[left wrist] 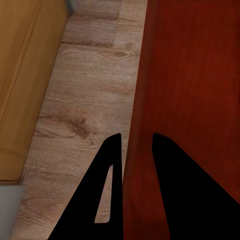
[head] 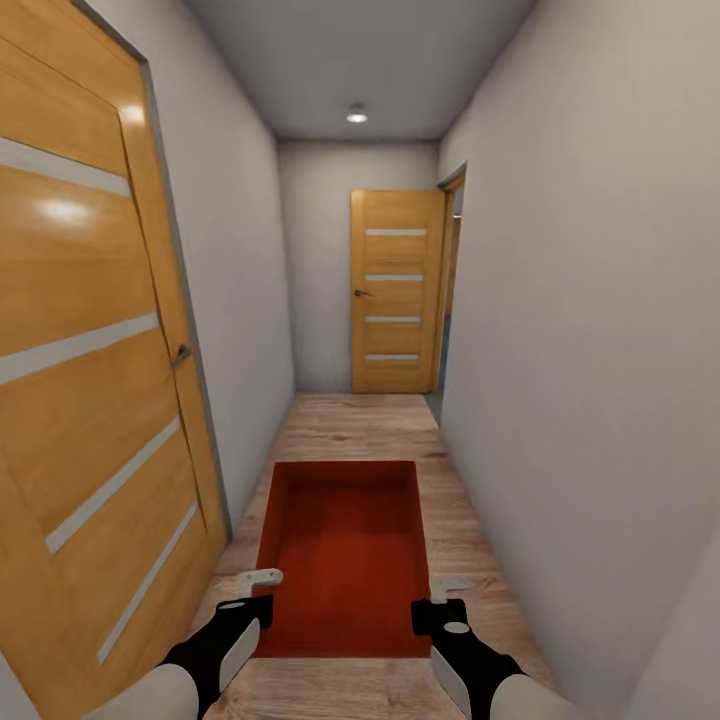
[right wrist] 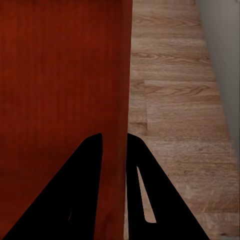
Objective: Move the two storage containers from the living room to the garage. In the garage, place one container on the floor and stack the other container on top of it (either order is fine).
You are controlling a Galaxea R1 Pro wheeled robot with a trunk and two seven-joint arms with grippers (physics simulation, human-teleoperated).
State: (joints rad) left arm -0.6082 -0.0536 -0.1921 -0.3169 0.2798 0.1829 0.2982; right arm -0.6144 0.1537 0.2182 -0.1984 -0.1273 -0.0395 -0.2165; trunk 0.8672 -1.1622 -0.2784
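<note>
One red-orange open-topped storage container (head: pixel 345 540) hangs in front of me above the wood-plank floor of a narrow corridor, its long side pointing down the hall. My left gripper (head: pixel 258 590) is shut on its left wall near the close end. In the left wrist view the fingers (left wrist: pixel 112 165) straddle that wall of the container (left wrist: pixel 195 75). My right gripper (head: pixel 435 595) is shut on the right wall. The right wrist view has its fingers (right wrist: pixel 90 165) either side of the container's wall (right wrist: pixel 60 75). The container looks empty.
A light wooden door (head: pixel 90 380) with pale stripes lines the left wall close by. At the corridor's far end another wooden door (head: pixel 397 290) stands open beside a doorway (head: pixel 452 290) on the right. Plain walls hem in the plank floor (head: pixel 360 425).
</note>
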